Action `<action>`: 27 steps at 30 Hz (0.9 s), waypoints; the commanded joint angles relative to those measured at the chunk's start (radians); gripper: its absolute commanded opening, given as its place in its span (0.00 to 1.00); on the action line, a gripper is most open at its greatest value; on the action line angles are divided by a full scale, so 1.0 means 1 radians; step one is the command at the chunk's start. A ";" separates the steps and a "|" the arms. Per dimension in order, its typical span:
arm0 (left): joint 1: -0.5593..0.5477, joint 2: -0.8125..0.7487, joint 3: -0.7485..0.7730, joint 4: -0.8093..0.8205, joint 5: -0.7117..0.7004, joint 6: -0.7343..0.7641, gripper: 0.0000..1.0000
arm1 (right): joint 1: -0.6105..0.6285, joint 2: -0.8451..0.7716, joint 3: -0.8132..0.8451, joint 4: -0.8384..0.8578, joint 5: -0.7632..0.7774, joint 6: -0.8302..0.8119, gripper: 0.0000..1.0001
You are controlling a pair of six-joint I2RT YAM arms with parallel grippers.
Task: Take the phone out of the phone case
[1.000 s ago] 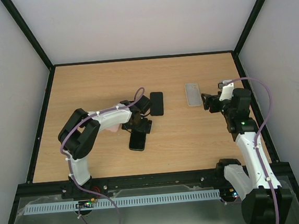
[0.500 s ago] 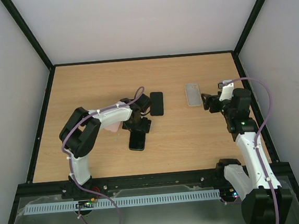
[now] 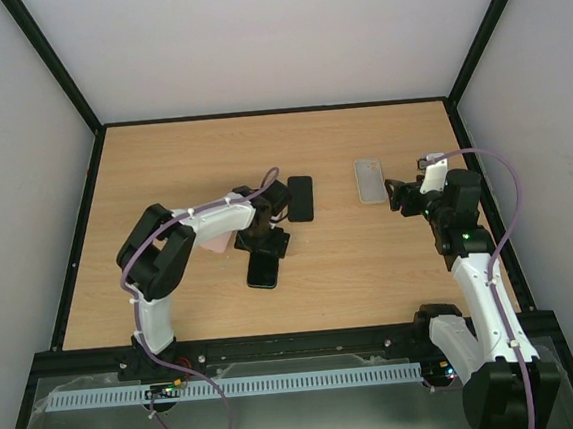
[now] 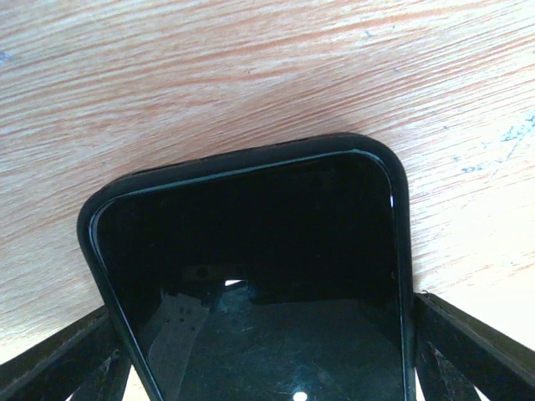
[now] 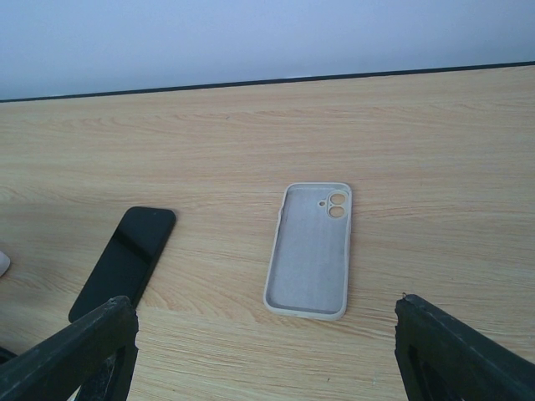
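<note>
A black phone in a black case (image 3: 262, 269) lies flat on the wooden table, left of centre. In the left wrist view the cased phone (image 4: 251, 276) fills the frame. My left gripper (image 3: 265, 240) straddles its far end, with a finger against each long edge, and it is closing on the cased phone. My right gripper (image 3: 397, 195) is open and empty, just right of an empty grey case (image 3: 370, 180). That grey case (image 5: 311, 251) lies inside up, ahead of the right gripper's open fingers (image 5: 75, 351).
A second black phone (image 3: 300, 198) lies bare on the table beyond my left gripper, and shows in the right wrist view (image 5: 125, 261). A pale pink object (image 3: 216, 246) sits under my left forearm. Black frame rails edge the table.
My left arm has shifted slightly at the elbow and forearm. The cased phone has hardly moved. My right arm has not moved.
</note>
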 commanded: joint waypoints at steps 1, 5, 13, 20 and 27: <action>-0.004 0.067 -0.008 -0.057 0.018 0.004 0.88 | 0.000 -0.017 -0.010 0.007 -0.010 -0.014 0.81; -0.004 0.105 -0.004 -0.071 0.008 0.006 0.84 | 0.000 -0.020 -0.011 0.006 -0.011 -0.012 0.81; -0.006 0.131 0.034 -0.083 0.037 0.038 0.57 | 0.000 -0.025 -0.010 0.005 -0.011 -0.012 0.81; -0.006 -0.093 0.008 0.025 0.112 -0.023 0.34 | 0.000 -0.025 -0.011 0.007 -0.009 -0.013 0.81; -0.008 -0.391 -0.233 0.476 0.177 -0.191 0.03 | 0.000 -0.022 -0.024 0.016 -0.050 -0.016 0.80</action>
